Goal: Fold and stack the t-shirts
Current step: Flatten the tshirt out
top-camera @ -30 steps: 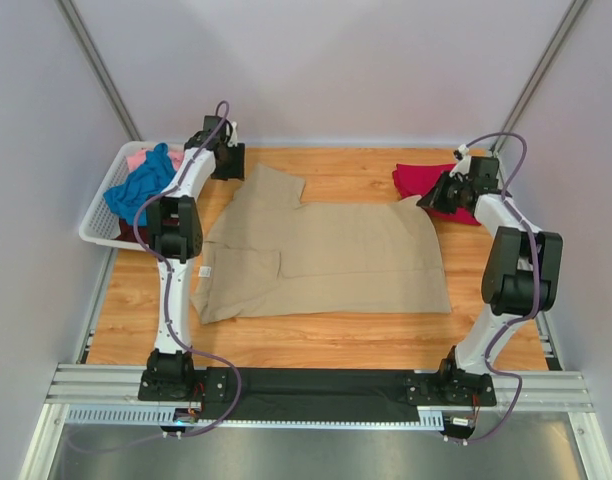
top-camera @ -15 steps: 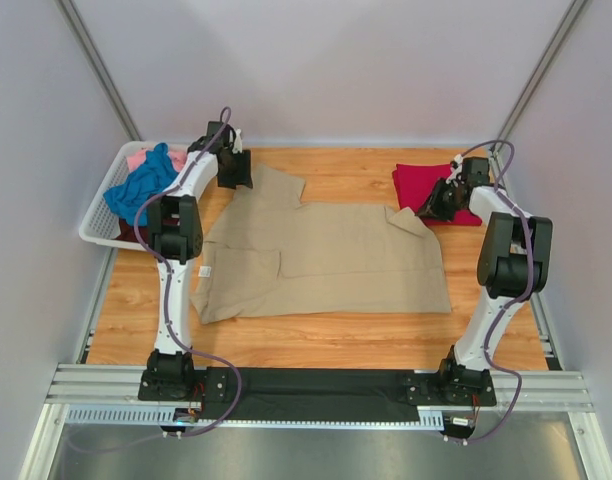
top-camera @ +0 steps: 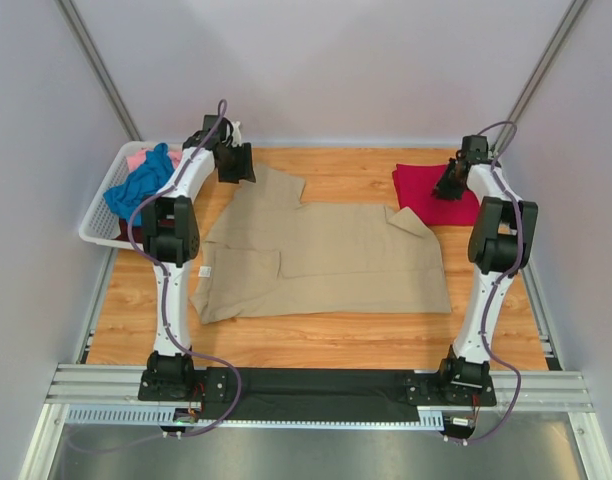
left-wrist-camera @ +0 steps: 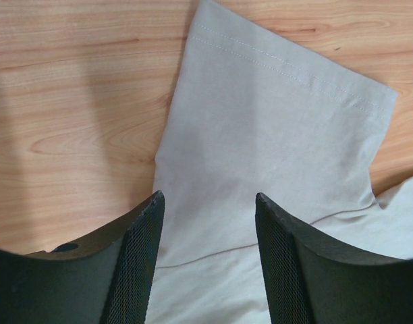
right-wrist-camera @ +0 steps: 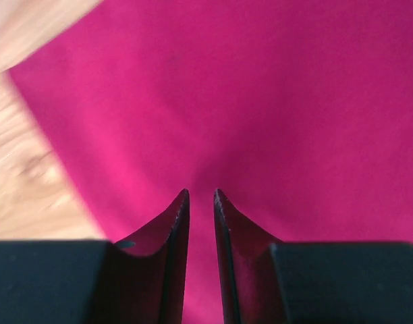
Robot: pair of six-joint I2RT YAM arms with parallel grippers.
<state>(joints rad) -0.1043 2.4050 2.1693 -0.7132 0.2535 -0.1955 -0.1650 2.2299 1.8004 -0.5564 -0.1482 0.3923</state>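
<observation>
The tan t-shirt [top-camera: 316,255] lies spread flat on the middle of the wooden table, its back right hem corner turned in. My left gripper [top-camera: 241,165] hovers open over its back left sleeve. In the left wrist view the sleeve [left-wrist-camera: 274,135] shows between the open gripper's [left-wrist-camera: 208,199] jaws, and nothing is held. The crimson t-shirt [top-camera: 426,190] lies folded at the back right. My right gripper [top-camera: 451,185] hangs over it. In the right wrist view that gripper [right-wrist-camera: 201,194] has its jaws almost together and empty, above red cloth [right-wrist-camera: 260,101].
A white lattice basket [top-camera: 96,225] stands at the back left edge. It holds a blue t-shirt [top-camera: 141,185], a pink one [top-camera: 141,157] and a dark one [top-camera: 126,232]. Grey walls close in both sides. Bare wood [left-wrist-camera: 71,101] lies left of the sleeve.
My right gripper has left the tan shirt's back right hem corner and moved back over the crimson shirt. The corner now lies turned inward. My left gripper shifted slightly over the left sleeve.
</observation>
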